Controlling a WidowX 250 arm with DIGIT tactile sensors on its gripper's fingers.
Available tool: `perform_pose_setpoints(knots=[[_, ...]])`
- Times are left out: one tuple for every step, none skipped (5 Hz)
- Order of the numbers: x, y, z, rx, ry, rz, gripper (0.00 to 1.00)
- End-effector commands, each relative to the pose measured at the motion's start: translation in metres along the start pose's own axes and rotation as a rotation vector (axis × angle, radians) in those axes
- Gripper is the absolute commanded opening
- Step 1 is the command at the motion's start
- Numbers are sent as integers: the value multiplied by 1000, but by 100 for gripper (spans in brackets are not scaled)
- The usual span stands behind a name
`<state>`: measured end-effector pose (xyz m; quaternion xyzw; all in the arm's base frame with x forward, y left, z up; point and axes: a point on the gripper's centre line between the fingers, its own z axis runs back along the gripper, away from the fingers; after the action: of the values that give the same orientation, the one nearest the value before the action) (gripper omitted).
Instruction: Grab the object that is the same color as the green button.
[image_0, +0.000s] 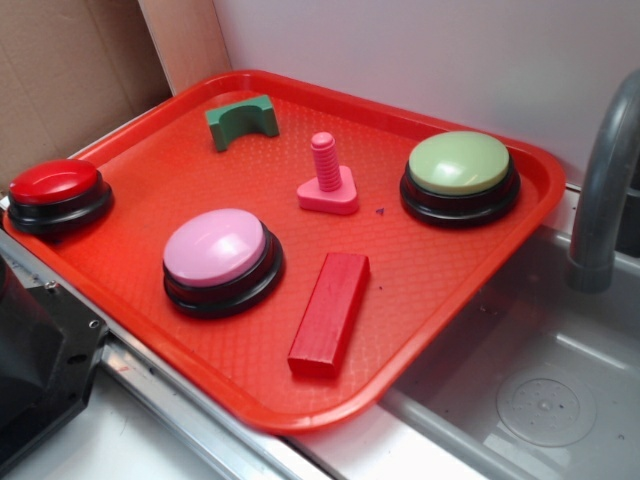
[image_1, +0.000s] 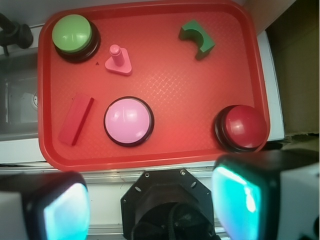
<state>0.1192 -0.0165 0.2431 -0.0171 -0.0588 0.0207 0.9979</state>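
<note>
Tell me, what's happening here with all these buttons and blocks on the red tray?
Nothing is being handled yet. The robot's end effector sits open above the near edge of the red tray, holding nothing. Its goal is the small green arch block, which lies untouched in a far corner, matching the green button in the opposite corner. A pink button, red button, pink peg and red block also sit there.

Plain white wall (image_0: 420, 50) behind, brown cardboard panel (image_0: 60, 80) at the left, stainless steel sink basin (image_0: 520, 400) with round drain (image_0: 545, 408) at lower right, grey curved faucet (image_0: 600, 190) beside it, soft even light.
</note>
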Motion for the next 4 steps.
perform_pose_setpoints(knots=[[0,0,0,0,0,0,100],[48,49,-37,11,65,211,100],[83,73,-57,26,82,264,100],[113,91,-81,24,29,248,100]])
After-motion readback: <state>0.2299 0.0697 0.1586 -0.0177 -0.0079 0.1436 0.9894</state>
